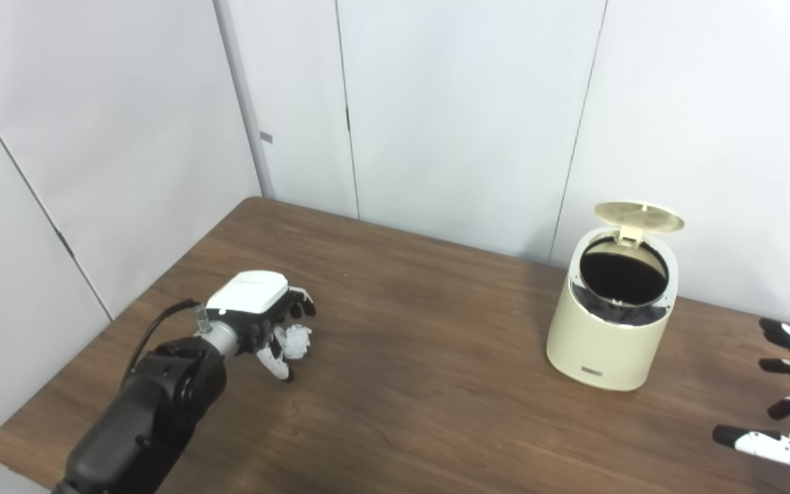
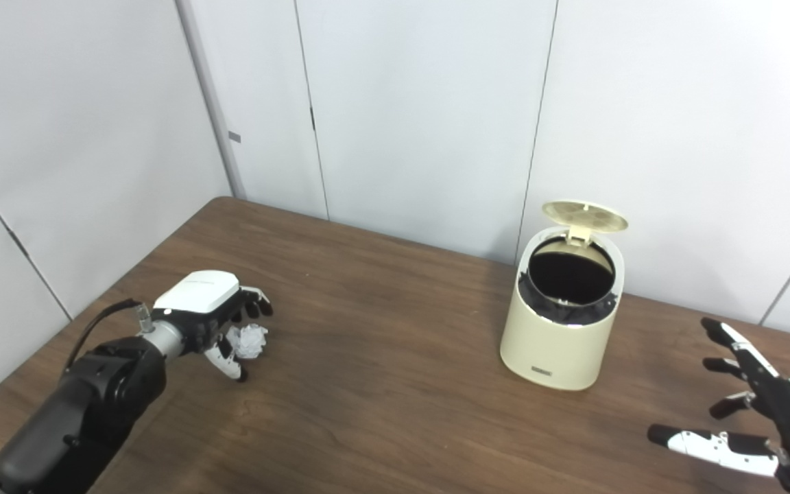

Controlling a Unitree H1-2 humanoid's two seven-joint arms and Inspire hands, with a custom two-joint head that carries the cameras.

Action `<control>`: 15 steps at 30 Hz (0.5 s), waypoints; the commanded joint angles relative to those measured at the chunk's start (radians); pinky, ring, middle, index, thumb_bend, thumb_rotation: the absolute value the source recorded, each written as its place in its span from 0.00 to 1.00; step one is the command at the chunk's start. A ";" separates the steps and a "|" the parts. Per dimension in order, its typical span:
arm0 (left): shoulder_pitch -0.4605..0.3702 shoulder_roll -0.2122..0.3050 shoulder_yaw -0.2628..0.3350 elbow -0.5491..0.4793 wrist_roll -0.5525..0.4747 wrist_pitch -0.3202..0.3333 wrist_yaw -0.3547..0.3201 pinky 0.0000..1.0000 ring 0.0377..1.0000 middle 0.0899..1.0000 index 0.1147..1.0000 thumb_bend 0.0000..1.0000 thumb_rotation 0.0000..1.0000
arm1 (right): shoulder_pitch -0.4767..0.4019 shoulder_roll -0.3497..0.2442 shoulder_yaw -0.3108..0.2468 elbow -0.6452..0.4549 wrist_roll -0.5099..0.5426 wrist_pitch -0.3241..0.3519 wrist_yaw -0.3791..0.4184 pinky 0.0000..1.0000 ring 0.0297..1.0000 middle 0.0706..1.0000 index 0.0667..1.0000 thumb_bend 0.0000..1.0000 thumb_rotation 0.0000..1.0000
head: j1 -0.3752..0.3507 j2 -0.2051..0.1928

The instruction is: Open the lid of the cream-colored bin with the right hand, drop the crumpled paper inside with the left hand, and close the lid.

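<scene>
On table (image 1: 436,384): cream-colored bin (image 1: 607,336), lid (image 1: 638,216) up.
Left hand (image 1: 265,319) grasps crumpled paper (image 1: 295,341); right hand (image 2: 758,412) empty, fingers spread, beside bin.

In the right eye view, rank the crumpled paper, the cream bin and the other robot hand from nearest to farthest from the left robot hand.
1. Crumpled paper, at the left robot hand.
2. Cream bin, table's far right, lid up.
3. Right robot hand, bottom-right corner.

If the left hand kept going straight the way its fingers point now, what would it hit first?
Likely nothing soon: the left hand, closing around the crumpled paper, points right across bare table. The open bin lies roughly that way; depth is unclear.
</scene>
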 commanded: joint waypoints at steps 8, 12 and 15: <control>-0.017 0.018 -0.026 0.010 0.006 0.006 0.044 0.58 0.70 0.73 0.70 0.87 0.07 | -0.021 -0.014 -0.017 -0.053 -0.002 0.006 -0.006 0.53 0.83 0.93 0.92 0.77 0.30 | -0.004 0.005; -0.015 0.019 -0.044 0.024 0.024 0.013 0.054 0.58 0.69 0.73 0.69 0.85 0.06 | -0.018 -0.018 -0.019 -0.060 -0.004 0.013 -0.006 0.50 0.82 0.93 0.92 0.78 0.32 | -0.006 0.009; -0.012 0.015 -0.051 0.041 0.019 -0.010 0.090 0.51 0.60 0.65 0.64 0.84 0.01 | -0.015 -0.021 -0.022 -0.070 -0.009 0.022 -0.005 0.49 0.81 0.93 0.91 0.78 0.33 | -0.006 0.010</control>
